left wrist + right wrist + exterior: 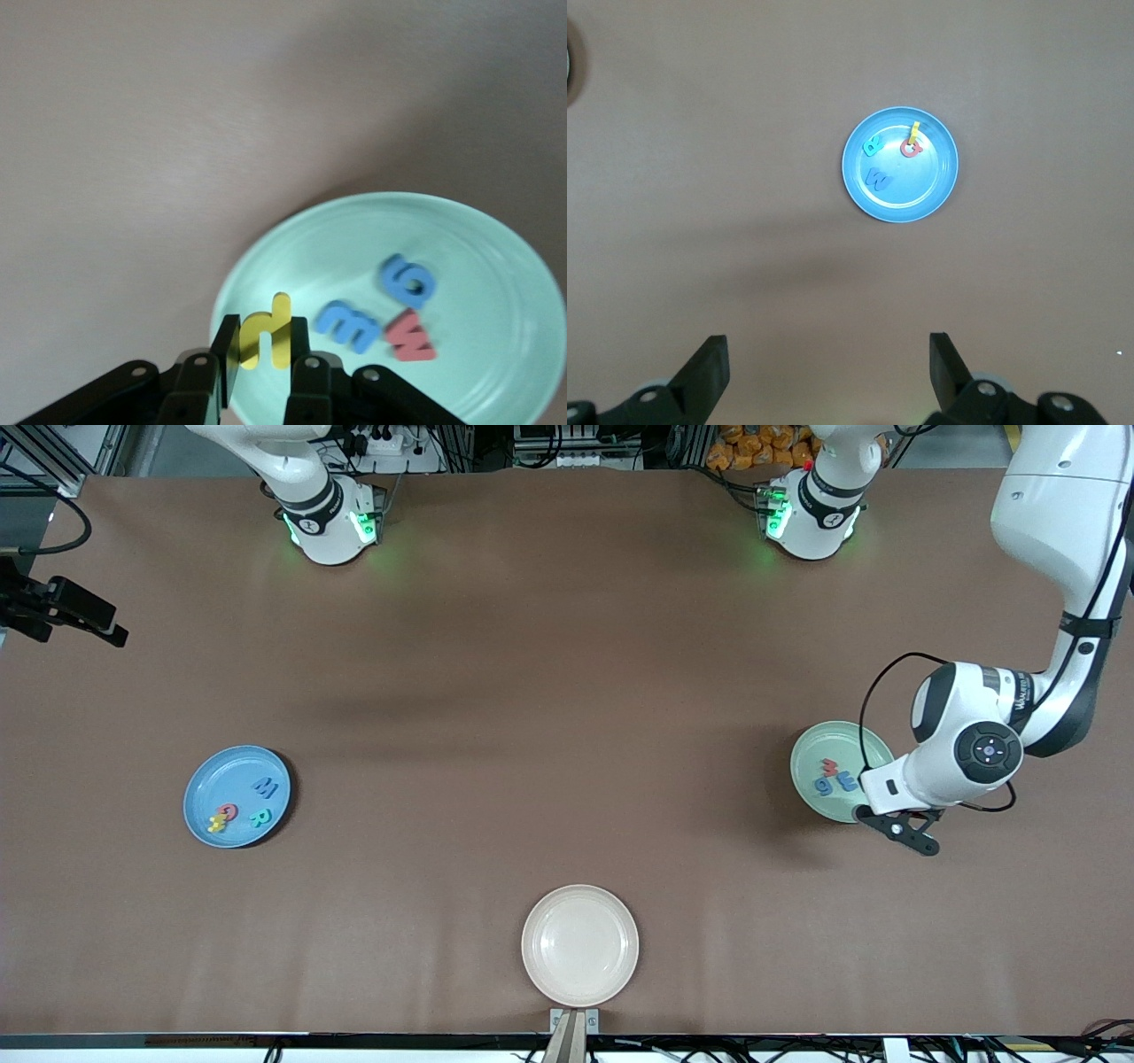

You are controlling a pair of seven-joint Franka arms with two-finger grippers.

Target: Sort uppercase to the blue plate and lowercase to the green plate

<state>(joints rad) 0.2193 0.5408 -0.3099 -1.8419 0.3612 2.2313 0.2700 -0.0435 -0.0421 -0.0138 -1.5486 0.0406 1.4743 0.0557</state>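
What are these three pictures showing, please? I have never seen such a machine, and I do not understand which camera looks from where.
Two robot arms work at a brown table. The wide picture comes from a high camera facing them. The other two come from cameras on the arms' wrists.

The left gripper is over the edge of the green plate and is shut on a yellow letter. Three letters already lie in that plate: a blue g, a second blue letter and a red w.

The right gripper waits open, high above the table, looking down on the blue plate. That plate holds a red Q, a yellow H, a teal R and a blue W.

A white plate lies nearest the high camera.
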